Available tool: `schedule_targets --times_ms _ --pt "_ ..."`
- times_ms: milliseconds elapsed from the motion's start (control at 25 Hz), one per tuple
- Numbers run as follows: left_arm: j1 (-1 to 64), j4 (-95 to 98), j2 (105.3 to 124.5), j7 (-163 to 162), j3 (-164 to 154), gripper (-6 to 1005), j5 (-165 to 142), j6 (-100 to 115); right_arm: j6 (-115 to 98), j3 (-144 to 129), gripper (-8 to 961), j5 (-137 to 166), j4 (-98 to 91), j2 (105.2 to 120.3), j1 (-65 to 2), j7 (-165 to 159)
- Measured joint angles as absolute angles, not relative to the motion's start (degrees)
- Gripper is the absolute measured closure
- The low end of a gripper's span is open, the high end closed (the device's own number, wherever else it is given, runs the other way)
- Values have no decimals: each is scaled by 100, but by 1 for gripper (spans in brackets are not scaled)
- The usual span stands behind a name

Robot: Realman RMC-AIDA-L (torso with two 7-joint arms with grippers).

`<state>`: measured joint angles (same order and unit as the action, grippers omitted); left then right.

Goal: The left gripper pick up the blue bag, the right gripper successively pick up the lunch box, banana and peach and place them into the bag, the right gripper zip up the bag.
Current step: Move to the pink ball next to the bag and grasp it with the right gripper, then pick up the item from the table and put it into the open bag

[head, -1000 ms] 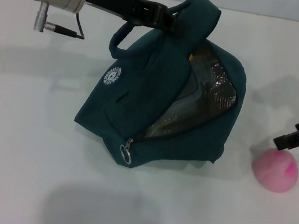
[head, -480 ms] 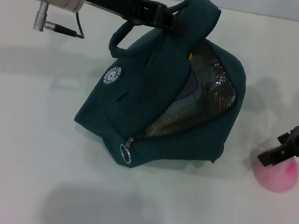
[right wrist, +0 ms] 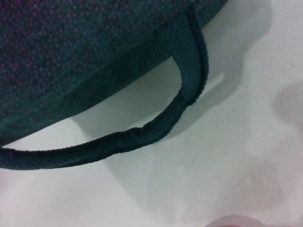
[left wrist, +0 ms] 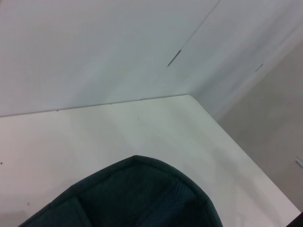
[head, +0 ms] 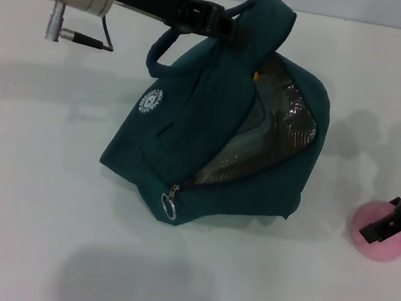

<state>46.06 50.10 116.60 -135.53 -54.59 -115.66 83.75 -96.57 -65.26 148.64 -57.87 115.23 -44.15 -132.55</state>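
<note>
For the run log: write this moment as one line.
left claw: holds dark teal fabric bag | right claw: over round pink peach | bag unzipped

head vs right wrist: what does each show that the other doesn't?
Head only: the left tool holding the fabric of the blue bag, the bag's open mouth with its zipper pull, the white logo, a yellow bit of the banana inside, and the right tool over the peach. Right wrist only: a close-up of the bag's loop handle hanging above the table. Both: bag, table, and the peach, just a sliver in the wrist view.
</note>
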Motion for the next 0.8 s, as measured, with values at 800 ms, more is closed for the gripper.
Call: schedule_targets --times_ms 800 --pt "4606 5015 11672 -13572 -5476 951 -11526 8380 -9644 -6116 539 14856 -5719 11379 -4323 -13166"
